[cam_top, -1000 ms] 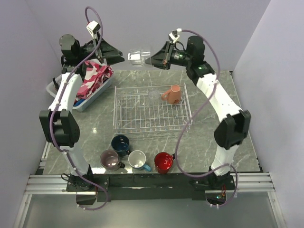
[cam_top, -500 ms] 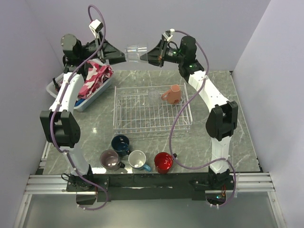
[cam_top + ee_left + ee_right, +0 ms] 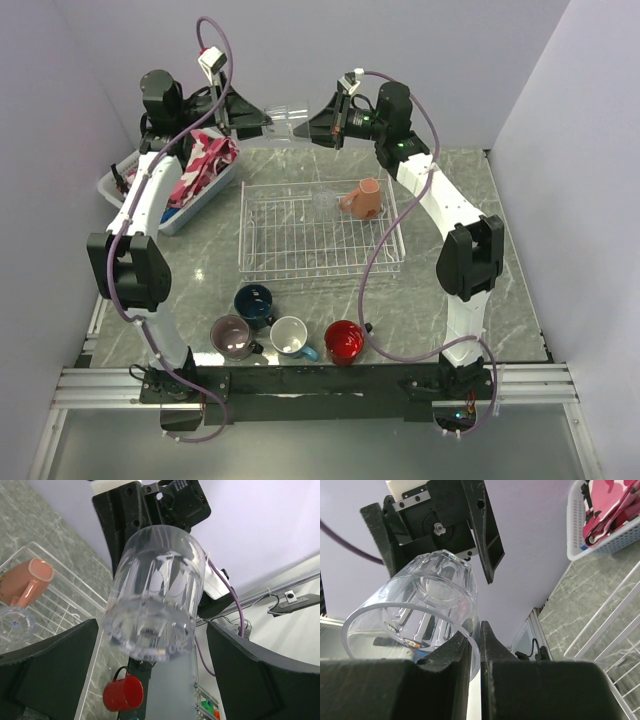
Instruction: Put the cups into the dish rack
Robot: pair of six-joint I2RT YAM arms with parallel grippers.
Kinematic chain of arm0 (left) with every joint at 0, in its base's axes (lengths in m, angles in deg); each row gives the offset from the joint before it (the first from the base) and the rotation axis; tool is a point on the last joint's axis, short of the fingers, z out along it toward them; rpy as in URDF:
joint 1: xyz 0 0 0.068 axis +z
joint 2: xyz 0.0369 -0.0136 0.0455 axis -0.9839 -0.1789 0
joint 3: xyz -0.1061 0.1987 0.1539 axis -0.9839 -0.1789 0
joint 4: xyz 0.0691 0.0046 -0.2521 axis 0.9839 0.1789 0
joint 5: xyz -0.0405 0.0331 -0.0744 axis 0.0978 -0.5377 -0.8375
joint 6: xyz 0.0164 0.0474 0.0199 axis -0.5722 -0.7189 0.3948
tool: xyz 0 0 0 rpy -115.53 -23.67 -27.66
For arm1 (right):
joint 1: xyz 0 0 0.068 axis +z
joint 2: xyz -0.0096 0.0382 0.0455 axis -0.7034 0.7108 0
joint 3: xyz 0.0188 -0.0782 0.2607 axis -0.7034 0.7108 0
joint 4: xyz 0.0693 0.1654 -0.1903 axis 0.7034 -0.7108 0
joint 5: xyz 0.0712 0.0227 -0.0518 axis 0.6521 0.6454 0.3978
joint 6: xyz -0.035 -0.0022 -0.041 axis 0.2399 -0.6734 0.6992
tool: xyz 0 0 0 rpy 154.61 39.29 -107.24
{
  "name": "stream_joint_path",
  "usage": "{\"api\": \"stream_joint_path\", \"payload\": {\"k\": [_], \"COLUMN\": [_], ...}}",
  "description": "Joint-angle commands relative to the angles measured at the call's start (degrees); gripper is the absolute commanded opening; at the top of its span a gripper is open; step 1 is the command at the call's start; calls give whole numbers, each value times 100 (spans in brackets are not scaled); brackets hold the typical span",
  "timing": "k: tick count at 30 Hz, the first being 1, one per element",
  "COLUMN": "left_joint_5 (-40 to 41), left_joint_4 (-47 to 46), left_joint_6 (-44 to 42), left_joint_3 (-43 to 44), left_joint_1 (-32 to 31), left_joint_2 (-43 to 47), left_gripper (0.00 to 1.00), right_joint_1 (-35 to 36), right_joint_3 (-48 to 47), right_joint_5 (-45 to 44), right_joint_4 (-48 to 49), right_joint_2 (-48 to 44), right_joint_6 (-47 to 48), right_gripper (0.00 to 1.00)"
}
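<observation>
Cups are going in slowly: a salmon mug (image 3: 363,199) and one small glass (image 3: 322,200) are lying inside the dish rack (image 3: 320,275), while the navy mug (image 3: 254,301), mauve mug (image 3: 232,336), light blue mug (image 3: 290,337) and red mug (image 3: 344,341) are waiting on the table (image 3: 420,290) near the arm bases. A second glass (image 3: 285,117) is hanging in the air beyond the rack's far edge, the right gripper (image 3: 312,127) pinching its rim and the left gripper (image 3: 265,120) standing spread wide either side of its base.

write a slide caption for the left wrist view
Clear glass, pinched at its rim by the right fingers, framed between the open left fingers, dish rack behind.
</observation>
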Motion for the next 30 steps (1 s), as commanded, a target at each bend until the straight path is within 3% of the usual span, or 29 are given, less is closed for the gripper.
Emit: {"api": "stream_joint_path", "payload": {"k": [1,14,17,18,21,25,26,27,28,30], "left_joint_5": [95,130,147,156,147,130,121,130,139,121], "left_joint_4": [-683,-955,-1026,-1070,-983,-850,-833,-781,-615,-96], "left_joint_6": [271,473,509,526,457,360,351,307,220,-175], "left_joint_3": [43,-27,-10,-27,-62,-106,-115,-106,-80,16], "left_joint_1": [-231,-416,-434,-442,-442,-451,-451,-442,-442,-390], "left_joint_2": [150,255,255,264,308,360,369,378,387,387], "left_gripper": [96,98,74,55,28,25,19,4,1,1], "right_joint_1": [124,230,274,291,327,353,362,371,353,318], "right_joint_3": [-388,-433,-406,-406,-398,-318,-310,-327,-353,-423], "right_joint_5": [131,26,-36,-53,-89,-159,-159,-159,-159,-194], "right_joint_4": [316,36,18,9,-18,0,0,-26,-166,-377], "right_joint_2": [-159,-132,-106,-88,-53,-62,-53,-44,-35,-70], "right_joint_6": [-98,-2,-28,-37,-90,-125,-134,-143,-108,145], "right_gripper": [0,0,0,0,0,0,0,2,19,32]}}
